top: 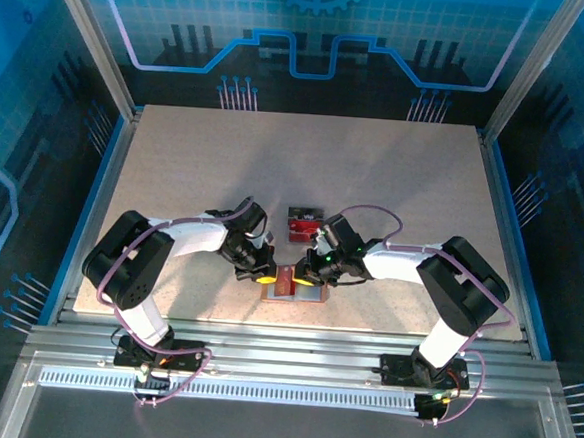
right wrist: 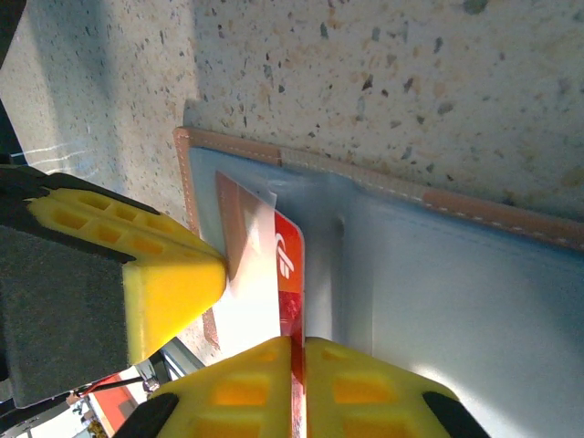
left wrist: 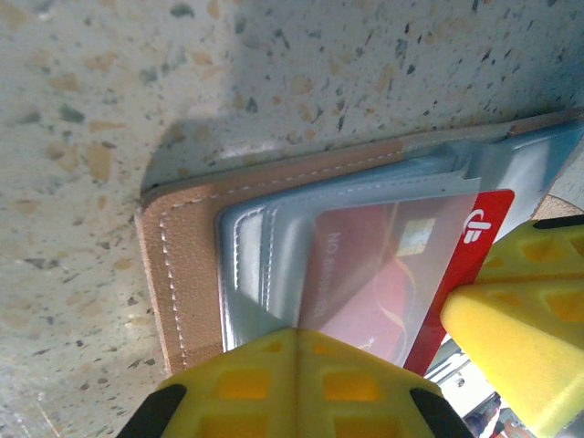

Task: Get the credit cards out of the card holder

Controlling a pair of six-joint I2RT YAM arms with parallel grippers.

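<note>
Close to the near edge of the speckled table [top: 395,186], about midway between the two arm bases, the card holder [top: 289,283] lay opened flat, pale blue-grey panels up and its tan stitched border [left wrist: 182,265] against the tabletop. The left gripper [top: 260,273] reached down at the holder's left side. In its wrist view its yellow fingers were together [left wrist: 294,342], with nothing visible in the seam, over the edge of a translucent pocket. The right gripper [top: 303,273] came in from the right. Its fingers [right wrist: 297,351] were clamped on a red credit card [right wrist: 288,260], a thin red strip showing between them. That card [left wrist: 479,233] stuck partway out of the pocket, its white logo uncovered and the rest hazy behind the plastic. One of the left gripper's fingers [right wrist: 137,274] touched the pocket just beside it. Farther out, apart from the holder, a loose red card [top: 304,223] with dark marks lay on the table; I could not tell whether it was one card or several.
</note>
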